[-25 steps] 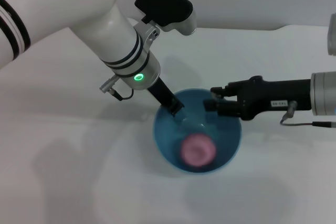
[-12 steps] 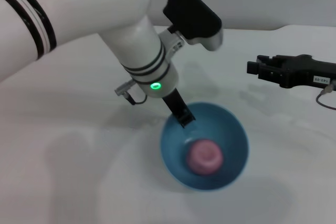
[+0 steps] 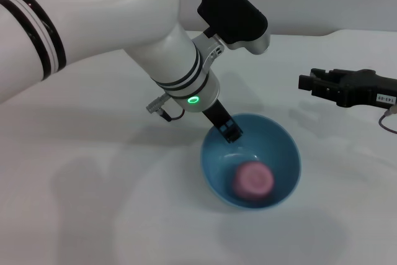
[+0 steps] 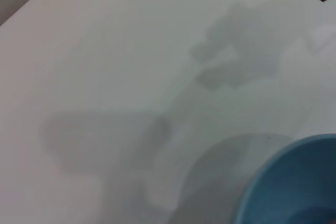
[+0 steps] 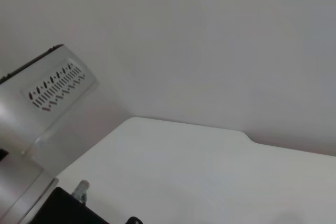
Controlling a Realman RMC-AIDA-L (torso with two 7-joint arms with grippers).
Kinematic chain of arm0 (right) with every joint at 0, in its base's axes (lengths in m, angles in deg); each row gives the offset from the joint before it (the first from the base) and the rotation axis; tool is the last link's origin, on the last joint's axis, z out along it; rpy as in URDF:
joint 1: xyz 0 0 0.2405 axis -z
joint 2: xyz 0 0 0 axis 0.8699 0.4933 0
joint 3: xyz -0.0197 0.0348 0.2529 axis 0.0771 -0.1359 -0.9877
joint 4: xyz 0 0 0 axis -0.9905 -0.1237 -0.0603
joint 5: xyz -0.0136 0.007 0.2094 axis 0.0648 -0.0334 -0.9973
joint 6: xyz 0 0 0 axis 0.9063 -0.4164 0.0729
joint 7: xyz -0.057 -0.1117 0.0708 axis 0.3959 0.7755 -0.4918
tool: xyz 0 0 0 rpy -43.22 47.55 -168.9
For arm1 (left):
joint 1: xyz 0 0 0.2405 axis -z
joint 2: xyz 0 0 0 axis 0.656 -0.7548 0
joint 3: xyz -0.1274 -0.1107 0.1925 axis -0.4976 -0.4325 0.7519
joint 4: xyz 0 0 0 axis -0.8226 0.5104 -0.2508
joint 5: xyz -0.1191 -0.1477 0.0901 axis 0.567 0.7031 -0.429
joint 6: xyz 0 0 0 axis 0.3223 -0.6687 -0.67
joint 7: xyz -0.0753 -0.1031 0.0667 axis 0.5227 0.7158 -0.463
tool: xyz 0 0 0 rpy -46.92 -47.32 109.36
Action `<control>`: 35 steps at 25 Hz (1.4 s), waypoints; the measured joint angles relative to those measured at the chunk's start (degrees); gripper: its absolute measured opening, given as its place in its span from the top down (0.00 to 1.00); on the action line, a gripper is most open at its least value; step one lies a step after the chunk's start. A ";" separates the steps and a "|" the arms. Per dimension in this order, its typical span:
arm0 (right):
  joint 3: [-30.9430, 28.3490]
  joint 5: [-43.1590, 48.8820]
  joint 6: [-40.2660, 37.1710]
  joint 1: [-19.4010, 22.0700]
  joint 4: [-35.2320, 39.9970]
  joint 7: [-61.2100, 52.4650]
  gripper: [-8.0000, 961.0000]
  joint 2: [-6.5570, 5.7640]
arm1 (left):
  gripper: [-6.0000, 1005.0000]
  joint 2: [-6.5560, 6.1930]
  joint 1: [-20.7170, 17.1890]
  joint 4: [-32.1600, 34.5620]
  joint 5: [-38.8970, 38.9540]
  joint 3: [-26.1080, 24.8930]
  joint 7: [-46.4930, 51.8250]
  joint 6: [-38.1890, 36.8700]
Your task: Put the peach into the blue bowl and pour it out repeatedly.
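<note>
Peach (image 3: 252, 179) lies inside the blue bowl (image 3: 283, 147), resting low against the wall nearest the robot — the bowl sits on the white desk (image 3: 93, 215) toward its middle, rim tilted slightly. Left gripper (image 3: 229, 131) reaches down from the left arm and meets the bowl's rim on the side facing the desk's far-left corner, jaws nearly shut and just starting to open at that rim. Left wrist view shows only a curve of the blue bowl (image 4: 294, 182) over bare desk (image 4: 105, 77). Right gripper (image 3: 308, 83) hangs above the desk's right edge, well apart from the bowl — jaws empty, with a narrow gap between them.
</note>
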 joint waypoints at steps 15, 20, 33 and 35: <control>-0.07 -0.01 1.62 0.22 -0.03 0.09 0.56 0.00 | 0.26 -0.48 -1.82 2.98 -3.27 -7.72 -0.30 0.02; -0.06 -0.05 4.18 0.21 -0.69 0.07 0.56 0.00 | 0.19 -0.69 -5.93 3.79 -3.16 -16.25 -1.26 6.02; -2.16 -3.74 10.17 0.19 -6.36 0.76 0.55 -0.15 | 0.19 -0.80 -23.03 -4.85 52.56 -45.63 -39.13 6.14; -3.98 -4.38 10.53 0.14 -7.35 1.37 0.55 -0.14 | 0.19 -1.02 -23.75 -12.44 63.05 -52.07 -47.19 0.09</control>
